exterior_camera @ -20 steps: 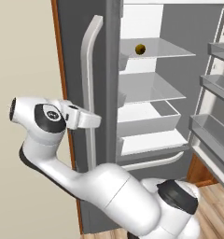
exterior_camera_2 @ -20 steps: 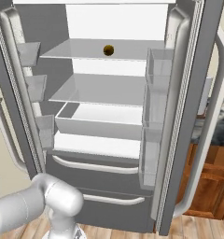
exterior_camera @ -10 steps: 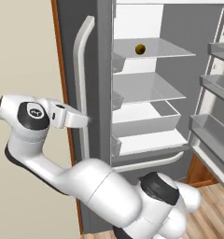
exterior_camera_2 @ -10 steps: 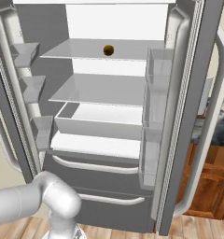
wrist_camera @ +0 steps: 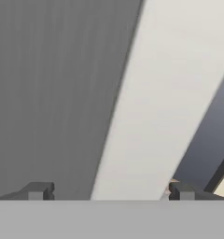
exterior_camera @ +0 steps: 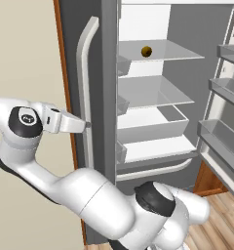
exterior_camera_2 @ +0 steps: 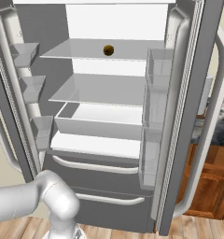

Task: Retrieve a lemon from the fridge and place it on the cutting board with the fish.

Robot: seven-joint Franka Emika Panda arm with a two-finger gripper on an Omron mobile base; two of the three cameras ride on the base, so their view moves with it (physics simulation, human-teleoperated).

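lemon (exterior_camera: 146,51) — round, no long axis | fridge (exterior_camera: 109,73) handle (exterior_camera: 85,88) — upright

One fridge (exterior_camera_2: 188,93) stands with two doors swung open. Inside lies one lemon (exterior_camera_2: 108,50) near the front middle of the top shelf, above one more clear shelf and one white bin. Two drawers sit below. Each door carries three bins and one long white handle (exterior_camera: 85,88). One robot arm (exterior_camera: 65,185) is present.
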